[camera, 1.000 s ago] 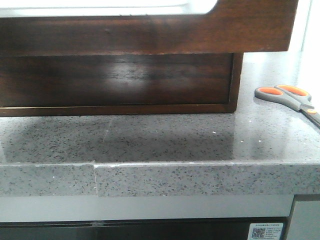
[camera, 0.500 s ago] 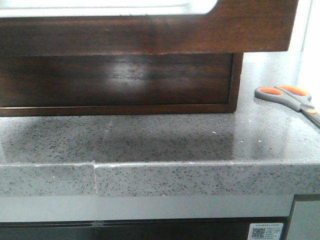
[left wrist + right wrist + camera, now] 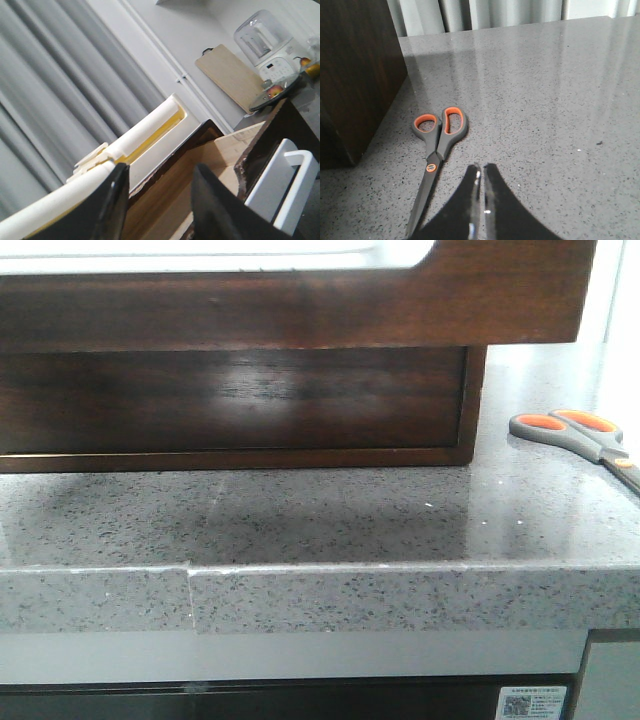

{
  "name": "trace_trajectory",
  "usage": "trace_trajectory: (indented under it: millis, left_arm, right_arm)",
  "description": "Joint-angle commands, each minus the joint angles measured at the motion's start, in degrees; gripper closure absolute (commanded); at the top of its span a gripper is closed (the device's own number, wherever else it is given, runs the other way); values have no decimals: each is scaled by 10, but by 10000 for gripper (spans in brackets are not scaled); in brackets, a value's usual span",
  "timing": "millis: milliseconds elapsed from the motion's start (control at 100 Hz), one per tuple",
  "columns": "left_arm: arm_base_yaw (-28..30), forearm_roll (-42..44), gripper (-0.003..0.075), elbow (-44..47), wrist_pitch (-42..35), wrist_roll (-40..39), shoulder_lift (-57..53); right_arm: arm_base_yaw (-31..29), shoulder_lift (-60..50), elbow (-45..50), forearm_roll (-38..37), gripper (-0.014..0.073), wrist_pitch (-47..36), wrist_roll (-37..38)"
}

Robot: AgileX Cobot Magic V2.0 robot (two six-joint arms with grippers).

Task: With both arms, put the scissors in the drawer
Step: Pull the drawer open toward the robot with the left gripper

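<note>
Nothing moves: I see my right gripper [image 3: 481, 186] clenched, empty, near scissors [image 3: 436, 148]; left gripper [image 3: 160, 200] spread wide over drawer [image 3: 200, 165].

1. The scissors [image 3: 436, 150] have grey handles with orange-lined finger loops, an orange dot at the pivot, and dark grey blades;
2. The drawer [image 3: 300, 305] is glossy dark brown wood with faint grain; the box [image 3: 240, 405] under it is the same dark brown;
3. The countertop [image 3: 320, 525] is grey stone, speckled black and white;
4. The left gripper [image 3: 157, 202] has black fingers; the right gripper [image 3: 481, 197] is black too;
5. The curtains [image 3: 55, 95] are pale grey; the cutting board [image 3: 227, 75] is light tan.
</note>
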Motion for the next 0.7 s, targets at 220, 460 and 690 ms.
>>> trace_trajectory:
  millis: [220, 460, 690]
  left_arm:
    - [-1, -31, 442, -17, 126, -169, -51]
    - [-1, -31, 442, -22, 171, -260, -54]
    - [-1, -31, 449, -36, 201, -273, -54]
  right_arm:
    - [-4, 8, -17, -5, 635, -40, -1]
    - [-4, 8, -17, -4, 635, -40, -1]
    - [-4, 8, -17, -4, 634, -16, -1]
